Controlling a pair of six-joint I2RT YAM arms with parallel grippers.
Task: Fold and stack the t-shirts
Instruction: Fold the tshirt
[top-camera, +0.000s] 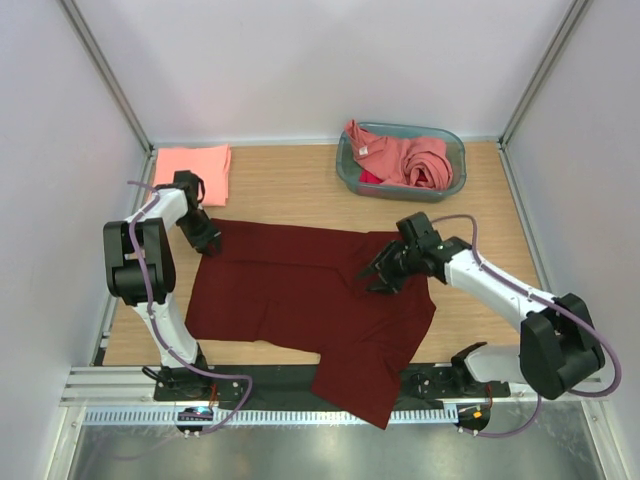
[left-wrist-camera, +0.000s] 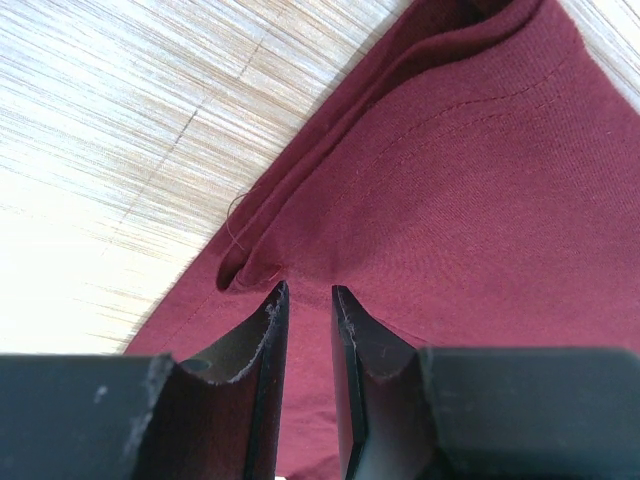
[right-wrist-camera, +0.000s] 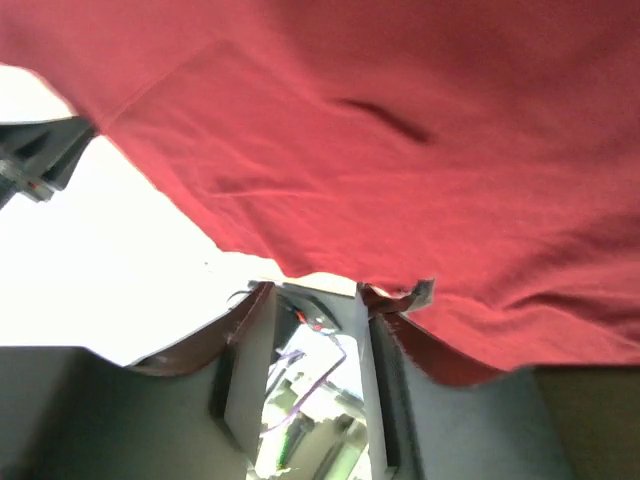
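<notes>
Maroon t-shirt (top-camera: 300, 290): spread mid-frame on the worktop (top-camera: 290, 195), one flap hanging off the lower edge; barely folded.
My left tool (top-camera: 207, 240): narrow at its upper-left corner; I cannot tell if it pinches cloth.
My right tool (top-camera: 378, 275): jaws parted, pinching nothing.
Done: salmon t-shirt (top-camera: 192, 165) folded, upper left.
Left: pink t-shirts (top-camera: 405, 158) heaped in the basket (top-camera: 455, 150), upper right.

Bright even light, blown-out white glare
</notes>
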